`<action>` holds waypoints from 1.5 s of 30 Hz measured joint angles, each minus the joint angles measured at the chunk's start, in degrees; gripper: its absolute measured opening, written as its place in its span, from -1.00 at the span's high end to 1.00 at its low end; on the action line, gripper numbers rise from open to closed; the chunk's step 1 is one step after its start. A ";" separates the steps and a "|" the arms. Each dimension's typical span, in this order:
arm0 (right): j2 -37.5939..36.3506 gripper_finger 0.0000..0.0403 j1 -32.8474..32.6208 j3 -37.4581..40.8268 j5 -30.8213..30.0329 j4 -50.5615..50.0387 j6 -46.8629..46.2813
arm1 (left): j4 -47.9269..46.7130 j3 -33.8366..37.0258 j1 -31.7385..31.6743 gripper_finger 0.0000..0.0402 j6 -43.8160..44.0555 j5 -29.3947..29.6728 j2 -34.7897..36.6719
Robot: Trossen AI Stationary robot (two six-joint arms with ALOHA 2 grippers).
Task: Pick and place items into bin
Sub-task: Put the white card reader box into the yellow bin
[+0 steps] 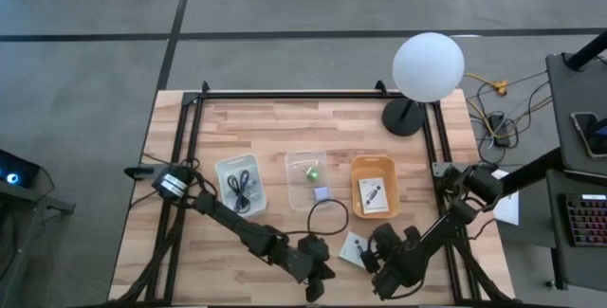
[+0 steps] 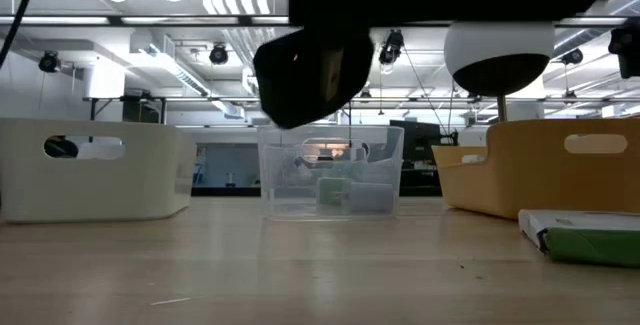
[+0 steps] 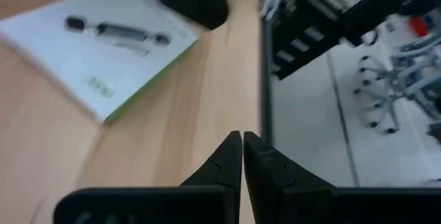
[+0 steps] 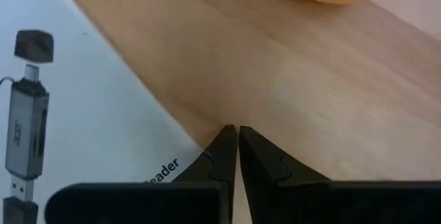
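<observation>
A white printed packet (image 1: 354, 248) lies flat on the table near its near edge; it also shows in the low view (image 2: 585, 235) and in both wrist views (image 3: 96, 45) (image 4: 76, 114). A loop of my left arm's black cable (image 1: 327, 218) hangs over the wood in front of the clear tray (image 1: 294, 161). That tray holds a green piece (image 1: 309, 171) and a lavender piece (image 1: 321, 192). My right gripper (image 4: 238, 131) is shut, its tips at the packet's edge. My left gripper (image 3: 242, 138) is shut, left of the packet, over bare wood. My right gripper's shut fingertips (image 4: 224, 141) stand at the packet's long edge (image 4: 186, 131), where the packet meets the bare wood. I cannot tell whether they touch it. The packet lies flat on the table.
A white tray (image 1: 221, 168) holds a coiled black cable (image 1: 241, 190). An orange tray (image 1: 357, 199) holds another white packet (image 1: 373, 192). A lamp with a white globe (image 1: 428, 66) and a black base (image 1: 406, 118) stands at the far right. Black frame rails run along the table's sides.
</observation>
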State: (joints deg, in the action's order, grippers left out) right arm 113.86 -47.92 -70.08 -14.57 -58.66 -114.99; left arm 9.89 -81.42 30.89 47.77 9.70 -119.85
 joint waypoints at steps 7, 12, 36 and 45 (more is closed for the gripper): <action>-1.33 0.94 0.15 -2.03 -2.10 7.60 5.18 | -5.46 0.98 0.85 1.00 5.83 -1.12 -0.01; -2.66 0.94 1.78 -2.50 -2.69 17.90 17.89 | -6.38 1.84 0.99 1.00 5.87 -1.15 0.00; 1.19 0.94 3.08 -5.07 -5.66 27.21 25.10 | -21.64 0.78 3.98 1.00 0.07 9.51 2.11; 4.99 0.94 3.51 -8.42 -3.78 31.06 33.57 | -21.11 3.25 3.57 1.00 -0.24 9.67 2.01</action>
State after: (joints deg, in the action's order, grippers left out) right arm 118.85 -44.41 -78.50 -18.35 -27.60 -81.42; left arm -11.22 -78.16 34.46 47.53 19.38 -117.84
